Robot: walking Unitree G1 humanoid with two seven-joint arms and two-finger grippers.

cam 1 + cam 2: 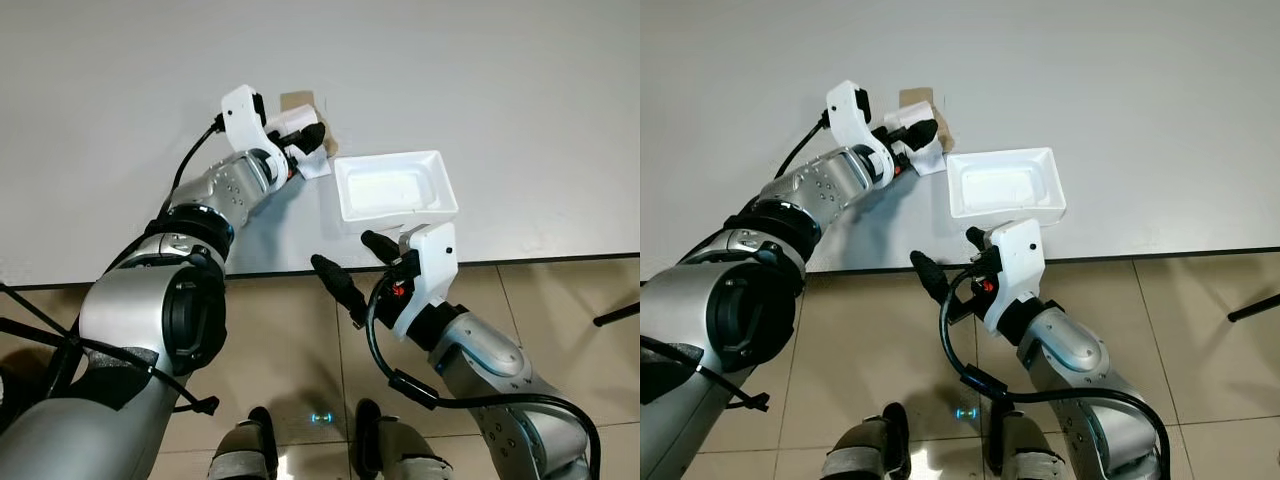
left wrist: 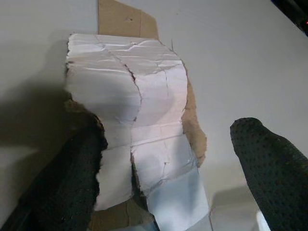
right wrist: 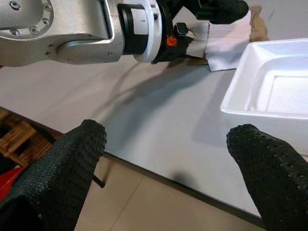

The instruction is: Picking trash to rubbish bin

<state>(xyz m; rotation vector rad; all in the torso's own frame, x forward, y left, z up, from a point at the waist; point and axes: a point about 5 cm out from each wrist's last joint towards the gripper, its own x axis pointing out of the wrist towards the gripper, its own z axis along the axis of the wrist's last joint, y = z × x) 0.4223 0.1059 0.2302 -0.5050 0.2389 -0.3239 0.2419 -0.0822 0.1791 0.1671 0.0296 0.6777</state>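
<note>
Over a pale grey tabletop (image 1: 520,90), the humanoid's left gripper (image 1: 312,138) reaches for a torn, crumpled piece of white paper backed with brown cardboard (image 2: 134,120), its two black fingers (image 2: 72,178) spread wide, one resting at the scrap's ragged edge and the other well clear on the far side, gripping nothing yet. The scrap lies flat on the table just beside a white rectangular foam tray (image 1: 392,185), which sits empty near the table's front edge. The right gripper (image 1: 345,265) hovers at that edge just short of the tray, fingers likewise parted and holding nothing. The step in hand appears to be the pick-up of the piece of trash; the next move likely calls for the left fingers to close across the thin, flat scrap, which may be awkward to lift off the surface. One piece of trash can be counted, the paper scrap.
</note>
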